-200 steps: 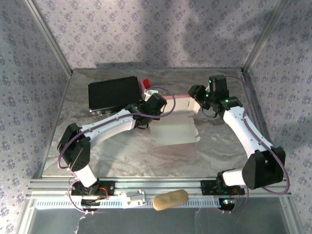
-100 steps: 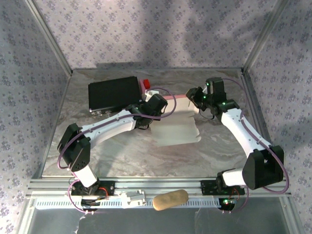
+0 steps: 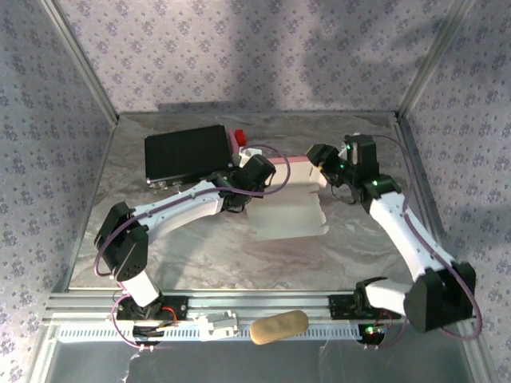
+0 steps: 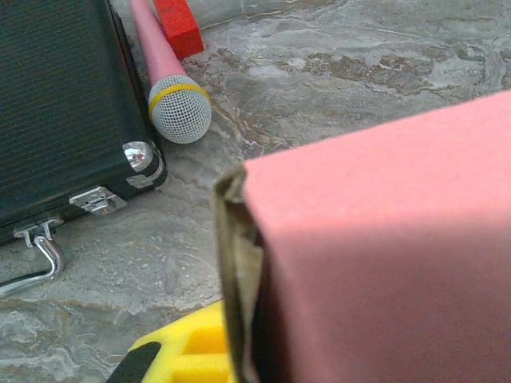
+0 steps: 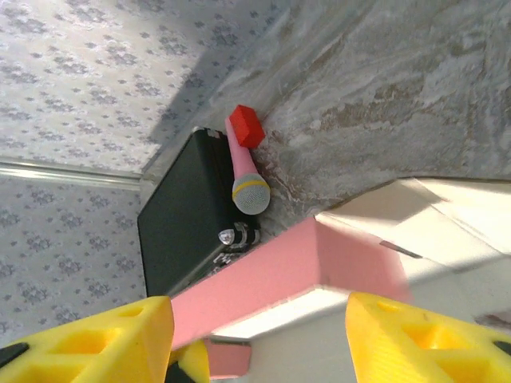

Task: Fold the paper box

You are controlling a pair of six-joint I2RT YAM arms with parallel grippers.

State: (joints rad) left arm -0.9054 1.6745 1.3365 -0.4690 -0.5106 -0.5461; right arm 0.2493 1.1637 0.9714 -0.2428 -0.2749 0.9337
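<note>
Pink cardboard of the paper box (image 3: 289, 209) lies mid-counter (image 3: 200, 255) in the top view, long axis left-right between both arms; the left wrist view shows the left end effector (image 3: 252, 174) closed on its left wall, and the right wrist view shows the right end effector (image 5: 259, 335) open astride its far wall, that arm's elbow further right than a second ago.

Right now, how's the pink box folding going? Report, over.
Left jaws shut on paper box. Right jaws open over its raised pink wall. Black case, microphone close beside it.
</note>
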